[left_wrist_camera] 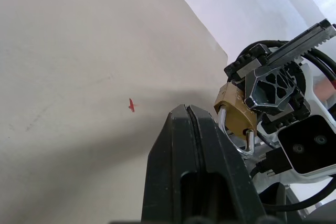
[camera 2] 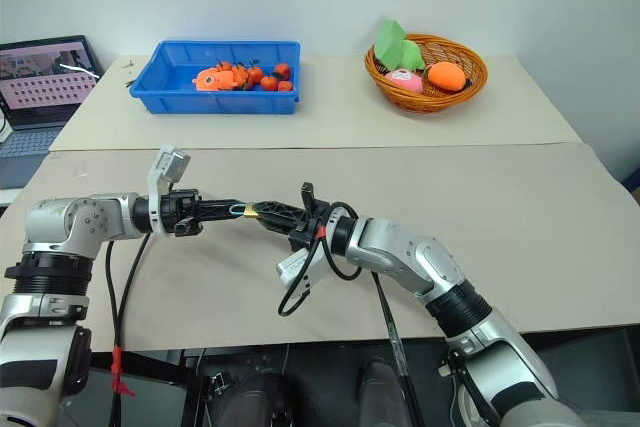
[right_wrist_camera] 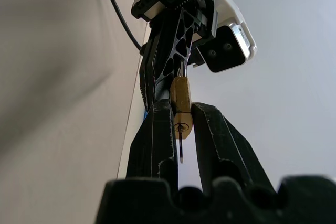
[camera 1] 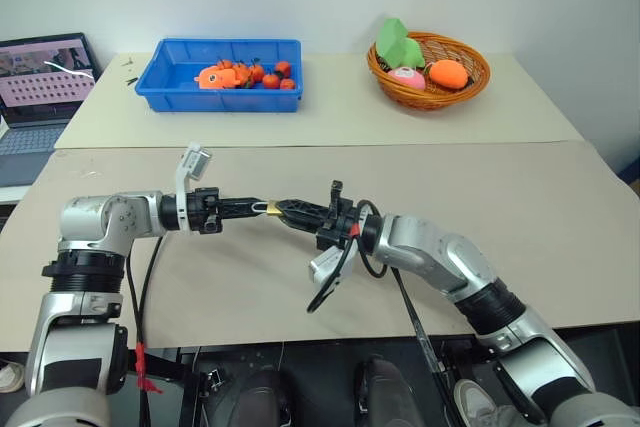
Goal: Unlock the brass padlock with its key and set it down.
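Observation:
The brass padlock [camera 1: 272,208] hangs in mid-air over the near table, between my two grippers, which point at each other. My right gripper [right_wrist_camera: 182,107] is shut on the padlock's gold body [right_wrist_camera: 181,100], keyhole face toward its wrist. A thin dark sliver [right_wrist_camera: 181,148] hangs below the keyhole; I cannot tell whether it is the key. My left gripper [left_wrist_camera: 190,109] is shut, and the silvery shackle [left_wrist_camera: 237,142] lies against the side of its tips. Whether the shackle is pinched between them I cannot tell.
A blue bin [camera 1: 220,99] of small toy fruits stands at the back left. A wicker basket [camera 1: 430,99] with toy food stands at the back right. A laptop [camera 1: 40,87] sits off the table's left end. A black cable [camera 1: 330,287] loops under my right wrist.

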Robot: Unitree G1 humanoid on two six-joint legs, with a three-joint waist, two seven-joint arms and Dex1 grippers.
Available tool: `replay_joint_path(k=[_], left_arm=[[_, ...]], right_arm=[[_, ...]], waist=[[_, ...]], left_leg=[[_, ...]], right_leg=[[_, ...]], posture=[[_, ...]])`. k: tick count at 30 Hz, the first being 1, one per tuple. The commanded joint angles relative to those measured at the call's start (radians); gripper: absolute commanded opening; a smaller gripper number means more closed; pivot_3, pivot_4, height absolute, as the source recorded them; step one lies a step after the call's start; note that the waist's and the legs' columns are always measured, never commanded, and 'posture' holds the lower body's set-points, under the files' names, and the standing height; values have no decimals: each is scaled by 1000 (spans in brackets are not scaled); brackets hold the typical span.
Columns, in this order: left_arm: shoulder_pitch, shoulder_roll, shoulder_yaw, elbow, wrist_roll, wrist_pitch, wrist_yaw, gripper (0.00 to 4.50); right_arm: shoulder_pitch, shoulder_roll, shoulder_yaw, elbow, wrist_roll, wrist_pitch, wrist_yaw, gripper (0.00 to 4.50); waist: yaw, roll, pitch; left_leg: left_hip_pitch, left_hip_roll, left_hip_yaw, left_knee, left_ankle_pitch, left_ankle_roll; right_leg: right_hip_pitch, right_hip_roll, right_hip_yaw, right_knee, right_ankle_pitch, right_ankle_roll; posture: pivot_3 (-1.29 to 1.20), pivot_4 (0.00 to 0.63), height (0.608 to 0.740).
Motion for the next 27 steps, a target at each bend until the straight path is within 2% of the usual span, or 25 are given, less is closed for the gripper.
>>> replay_joint_path(k=[1, 27], left_arm=[[-24, 13, 20, -43, -32, -1, -14, 32], [-43, 8, 24, -32, -30, -14, 27, 32]], right_arm=[[-10, 0, -5, 4, 5, -7, -5, 93], [-64, -3, -7, 96, -6, 5, -55, 93]], waist=[[0, 0, 0], [0, 0, 0]], left_leg=[[0, 0, 0, 0, 0, 0], [0, 0, 0, 0, 0, 0]], right_leg=[[0, 0, 0, 0, 0, 0], [0, 0, 0, 0, 0, 0]], posture=[[0, 150, 664], [0, 150, 664]])
